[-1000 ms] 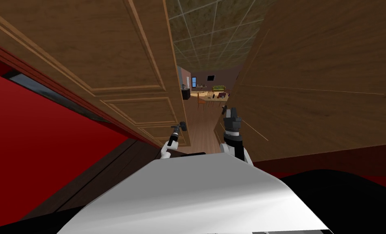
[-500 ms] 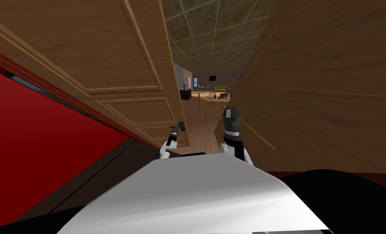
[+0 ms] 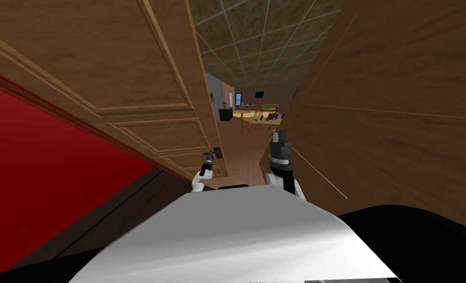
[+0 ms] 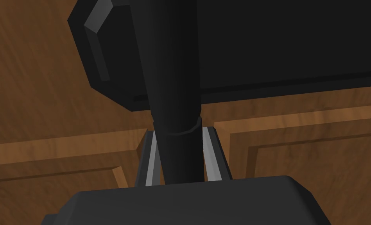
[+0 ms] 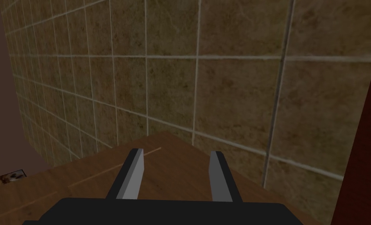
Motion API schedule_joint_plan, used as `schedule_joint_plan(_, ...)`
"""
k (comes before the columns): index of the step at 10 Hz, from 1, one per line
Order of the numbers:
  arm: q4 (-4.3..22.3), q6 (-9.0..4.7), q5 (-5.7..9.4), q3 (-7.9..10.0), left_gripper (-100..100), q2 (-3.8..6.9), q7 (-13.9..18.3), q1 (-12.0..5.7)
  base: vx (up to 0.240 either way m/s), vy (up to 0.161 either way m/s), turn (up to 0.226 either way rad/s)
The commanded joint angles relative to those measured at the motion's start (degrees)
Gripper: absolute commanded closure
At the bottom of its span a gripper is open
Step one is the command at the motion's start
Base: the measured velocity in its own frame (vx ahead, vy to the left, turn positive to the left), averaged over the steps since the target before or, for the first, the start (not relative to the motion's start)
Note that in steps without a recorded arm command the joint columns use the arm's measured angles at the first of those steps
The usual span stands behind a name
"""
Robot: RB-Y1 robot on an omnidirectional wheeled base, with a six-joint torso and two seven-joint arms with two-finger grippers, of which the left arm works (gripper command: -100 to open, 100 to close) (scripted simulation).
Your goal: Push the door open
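The door [image 3: 143, 73], brown panelled wood, stands ajar on the left, its free edge pointing far into the gap. The left gripper [image 3: 212, 156] sits at that edge, low on the door, at the dark handle [image 3: 218, 151].

The head view does not resolve the grip. The left wrist view does: the left gripper [image 4: 179, 131] has its jaws pinching the handle's [image 4: 176, 97] round black lever from both sides, with the dark plate behind it and the door's [image 4: 298, 156] moulded panels beyond.

On the right of the gap rises a plain wood panel [image 3: 398, 98], and the right gripper [image 3: 281, 140] is raised just beside it. In the right wrist view the right gripper [image 5: 176, 152] has its jaws spread, with nothing between them.

Through the gap, far off, a table [image 3: 256, 118] with chairs shows in the head view.
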Motion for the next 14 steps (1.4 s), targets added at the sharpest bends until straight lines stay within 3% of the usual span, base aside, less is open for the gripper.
schedule_joint_plan(1, -0.5, 0.06, 0.19, 2.00, 100, 0.11, -0.4, -0.12, 0.160, -0.124, 0.085)
schedule_joint_plan(8, 0.5, 0.08, 0.70, 6.31, 100, -1.35, -1.3, -0.98, 0.157, -0.115, 0.079)
schedule_joint_plan(9, 0.5, 0.15, 0.64, 5.90, 100, -1.30, -1.2, -0.55, 0.079, -0.037, 0.033)
schedule_joint_plan(14, 0.6, 0.18, 1.05, 8.84, 100, 0.03, -1.6, -0.71, 0.178, -0.047, 0.048)
